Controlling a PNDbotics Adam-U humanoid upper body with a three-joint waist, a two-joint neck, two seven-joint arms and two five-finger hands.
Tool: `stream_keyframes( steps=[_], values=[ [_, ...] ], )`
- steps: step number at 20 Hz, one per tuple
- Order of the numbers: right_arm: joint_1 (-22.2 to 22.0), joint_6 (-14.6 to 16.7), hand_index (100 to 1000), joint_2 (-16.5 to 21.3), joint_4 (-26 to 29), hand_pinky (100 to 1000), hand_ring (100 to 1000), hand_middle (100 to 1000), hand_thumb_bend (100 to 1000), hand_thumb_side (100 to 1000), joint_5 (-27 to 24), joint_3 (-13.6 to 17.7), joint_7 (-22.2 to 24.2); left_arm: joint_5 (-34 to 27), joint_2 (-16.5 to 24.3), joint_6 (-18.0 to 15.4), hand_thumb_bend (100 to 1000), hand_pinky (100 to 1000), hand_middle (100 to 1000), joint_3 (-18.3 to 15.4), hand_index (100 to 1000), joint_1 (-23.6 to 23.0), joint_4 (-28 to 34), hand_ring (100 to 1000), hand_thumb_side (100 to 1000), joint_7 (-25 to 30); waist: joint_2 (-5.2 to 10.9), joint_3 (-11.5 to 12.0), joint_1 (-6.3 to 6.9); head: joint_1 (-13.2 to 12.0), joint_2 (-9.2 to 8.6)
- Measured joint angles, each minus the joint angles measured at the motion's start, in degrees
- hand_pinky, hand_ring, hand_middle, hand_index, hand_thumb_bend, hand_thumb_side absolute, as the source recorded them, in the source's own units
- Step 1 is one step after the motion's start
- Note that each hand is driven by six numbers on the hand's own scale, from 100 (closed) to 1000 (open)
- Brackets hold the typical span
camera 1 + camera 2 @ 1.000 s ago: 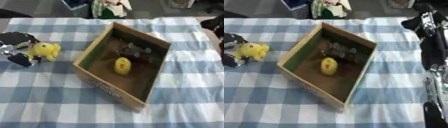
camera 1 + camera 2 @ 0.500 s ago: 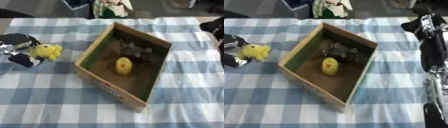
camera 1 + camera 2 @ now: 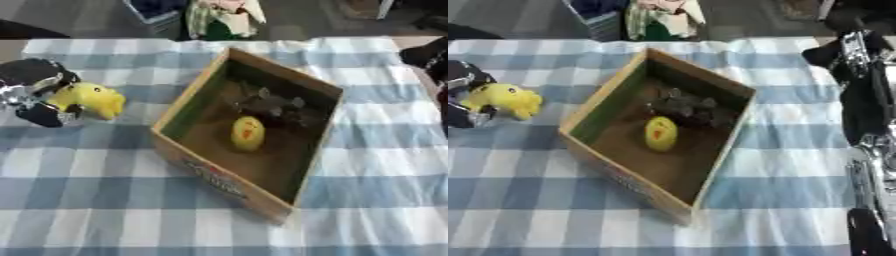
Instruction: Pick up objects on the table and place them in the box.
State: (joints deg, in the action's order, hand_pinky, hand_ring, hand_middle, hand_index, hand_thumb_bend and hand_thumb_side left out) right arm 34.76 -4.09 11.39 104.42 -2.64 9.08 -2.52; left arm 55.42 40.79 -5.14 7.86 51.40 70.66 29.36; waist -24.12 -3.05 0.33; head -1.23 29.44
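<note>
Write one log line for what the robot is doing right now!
left hand: shut on yellow toy, left of box | box: holds yellow egg-shaped thing, dark thing | right hand: at right edge

A table with a blue and white checked cloth (image 3: 105, 200) holds 1 cardboard box (image 3: 219, 175) near the middle. To its left is a yellow soft toy (image 3: 94, 100).

1. Both views taken from the robot's head, looking steeply down and forward at the checked bench (image 3: 105, 200).
2. Left eye view set a little leftward: box (image 3: 223, 180) near centre.
3. Right eye view shifted rightward: box left of centre, right arm (image 3: 866, 110) along the right edge.
4. Shared: box, bench, yellow toy (image 3: 92, 99), far-edge clutter.
</note>
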Motion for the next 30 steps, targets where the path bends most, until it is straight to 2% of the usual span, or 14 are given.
stream_keyframes(
  steps=[8,12,18,24,30],
  values=[
    [-0.55,-0.28,768,-0.19,0.54,745,633,437,100,684,0.00,0.04,0.22,0.53,0.00,2.98,100,395,338,0.44,413,-0.42,1.01,507,246,-5.40,0.76,0.30,0.25,0.18,0.28],
    [-1.03,-0.30,768,-0.58,0.86,745,633,438,100,682,0.01,0.04,0.20,-0.87,0.00,5.11,100,383,326,0.45,401,-0.48,1.49,495,244,-8.04,1.55,0.35,0.27,0.37,0.33],
    [-1.52,-0.42,768,-1.02,1.33,744,633,440,100,672,0.09,0.05,0.09,-3.32,0.07,7.14,100,351,299,0.77,370,-0.52,4.64,473,250,-10.22,2.89,0.76,0.37,0.91,1.31],
    [-2.02,-0.49,768,-1.64,2.00,742,633,442,100,657,0.49,0.03,-0.01,-5.67,0.11,8.48,100,344,295,1.92,370,-0.47,11.12,466,260,-11.36,4.20,0.96,0.50,1.64,2.32],
    [-2.08,-0.45,767,-2.22,2.72,739,633,445,100,636,0.73,-0.15,-0.11,-7.88,-0.13,8.54,100,337,291,4.25,365,0.93,19.10,460,272,-10.05,5.47,0.97,0.64,1.95,3.24]
  ],
)
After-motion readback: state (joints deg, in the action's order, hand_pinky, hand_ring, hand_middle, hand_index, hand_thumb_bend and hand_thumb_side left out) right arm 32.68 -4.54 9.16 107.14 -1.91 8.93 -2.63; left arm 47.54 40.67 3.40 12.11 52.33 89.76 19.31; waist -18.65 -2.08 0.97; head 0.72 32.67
